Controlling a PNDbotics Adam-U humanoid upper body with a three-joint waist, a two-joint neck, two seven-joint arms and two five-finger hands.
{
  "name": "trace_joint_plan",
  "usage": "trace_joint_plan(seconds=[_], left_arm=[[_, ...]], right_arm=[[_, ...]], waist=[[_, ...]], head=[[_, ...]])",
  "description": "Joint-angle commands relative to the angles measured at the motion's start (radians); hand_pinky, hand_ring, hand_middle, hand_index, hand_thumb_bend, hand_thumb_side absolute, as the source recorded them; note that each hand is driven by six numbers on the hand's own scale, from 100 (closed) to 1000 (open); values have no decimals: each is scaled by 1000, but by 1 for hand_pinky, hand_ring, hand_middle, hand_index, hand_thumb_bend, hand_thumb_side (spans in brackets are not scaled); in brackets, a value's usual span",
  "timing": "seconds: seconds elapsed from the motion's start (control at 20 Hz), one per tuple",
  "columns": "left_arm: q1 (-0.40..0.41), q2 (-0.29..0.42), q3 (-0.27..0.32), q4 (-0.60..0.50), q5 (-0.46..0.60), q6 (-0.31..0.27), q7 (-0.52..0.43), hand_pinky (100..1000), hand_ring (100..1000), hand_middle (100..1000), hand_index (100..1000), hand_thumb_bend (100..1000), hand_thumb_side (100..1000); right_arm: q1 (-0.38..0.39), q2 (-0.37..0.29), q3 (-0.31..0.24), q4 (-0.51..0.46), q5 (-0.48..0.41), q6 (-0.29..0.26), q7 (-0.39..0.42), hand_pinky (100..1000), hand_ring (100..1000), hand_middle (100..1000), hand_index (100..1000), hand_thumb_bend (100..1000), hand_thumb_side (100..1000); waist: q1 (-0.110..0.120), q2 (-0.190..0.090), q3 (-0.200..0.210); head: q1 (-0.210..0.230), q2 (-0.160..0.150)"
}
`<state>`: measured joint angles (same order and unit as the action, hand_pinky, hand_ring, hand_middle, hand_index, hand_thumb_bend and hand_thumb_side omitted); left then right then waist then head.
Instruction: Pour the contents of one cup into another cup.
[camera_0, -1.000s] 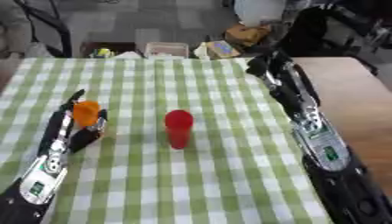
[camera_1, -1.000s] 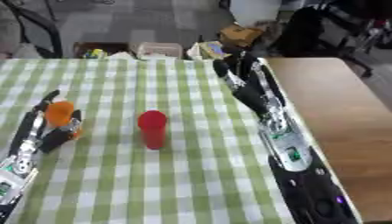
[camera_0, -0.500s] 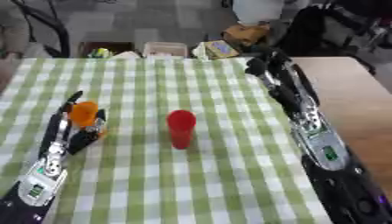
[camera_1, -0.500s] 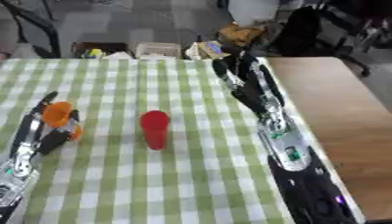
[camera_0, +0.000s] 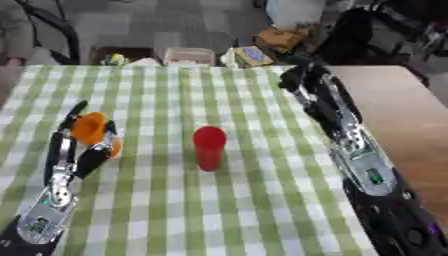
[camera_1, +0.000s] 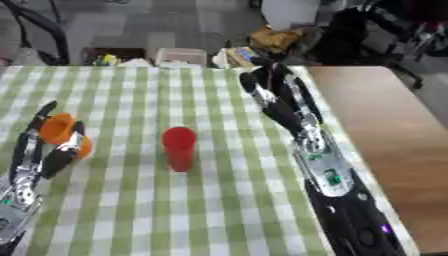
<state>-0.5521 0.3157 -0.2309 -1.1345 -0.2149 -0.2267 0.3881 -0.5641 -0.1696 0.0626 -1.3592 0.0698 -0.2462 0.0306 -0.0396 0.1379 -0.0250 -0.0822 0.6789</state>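
Two cups on the tabletop (camera_0: 262, 210), which carries a green-and-white checked cloth.

Left eye view: red cup (camera_0: 209, 148) stands upright at centre frame, alone, nothing touching it. Orange cup (camera_0: 90, 131) sits at left of frame, tilted, mouth turned toward upper left, held off the cloth in the left robot hand (camera_0: 72, 155). Long fingers lie up the cup's left side; thumb closes on its right side, so the left robot hand is clamped on the orange cup. Left forearm enters from the lower left corner. Orange cup and red cup are well apart, with bare cloth between them. Contents of either cup cannot be made out.

Right eye view: right robot hand (camera_1: 276, 97) lies at upper centre-right of frame, near the cloth's right edge, fingers bent, curling in toward the thumb, holding nothing. Right forearm runs from it down to the lower right corner. Bare wooden surface (camera_1: 385, 130) shows at right of the cloth. Beyond the far edge of the tabletop, at top of frame, sit boxes and bags (camera_1: 262, 42) on the floor, blurred.
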Motion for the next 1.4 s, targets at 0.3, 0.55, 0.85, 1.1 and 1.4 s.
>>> trace_joint_plan(seconds=[0.3, 0.55, 0.85, 1.1, 1.4], left_arm=[[32, 62, -20, -243, 37, 32, -21, 653, 610, 490, 941, 100, 487], [66, 75, -37, -386, 62, 83, -82, 659, 615, 494, 938, 100, 490], [93, 74, -50, -488, 90, 126, -123, 659, 615, 494, 936, 100, 489], [104, 70, -64, -546, 108, 151, -153, 661, 617, 494, 937, 100, 485], [113, 68, -75, -592, 121, 173, -179, 662, 618, 495, 937, 100, 483]], right_arm=[[-23, 4, 15, 103, 46, -21, 13, 720, 605, 579, 834, 597, 512], [-33, 26, 28, 168, 140, -70, -3, 730, 616, 585, 852, 631, 382], [-53, 60, 43, 226, 246, -117, -20, 746, 645, 609, 863, 639, 368], [-71, 91, 53, 289, 301, -143, -20, 751, 656, 620, 866, 645, 377], [-83, 122, 59, 354, 346, -172, -16, 753, 660, 627, 869, 655, 395]], waist=[[6, -12, 7], [11, -13, 14], [15, -15, 19], [22, -17, 27], [29, -18, 37]], head=[[-7, -10], [-11, -8], [-15, -6], [-21, -5], [-27, -3]])
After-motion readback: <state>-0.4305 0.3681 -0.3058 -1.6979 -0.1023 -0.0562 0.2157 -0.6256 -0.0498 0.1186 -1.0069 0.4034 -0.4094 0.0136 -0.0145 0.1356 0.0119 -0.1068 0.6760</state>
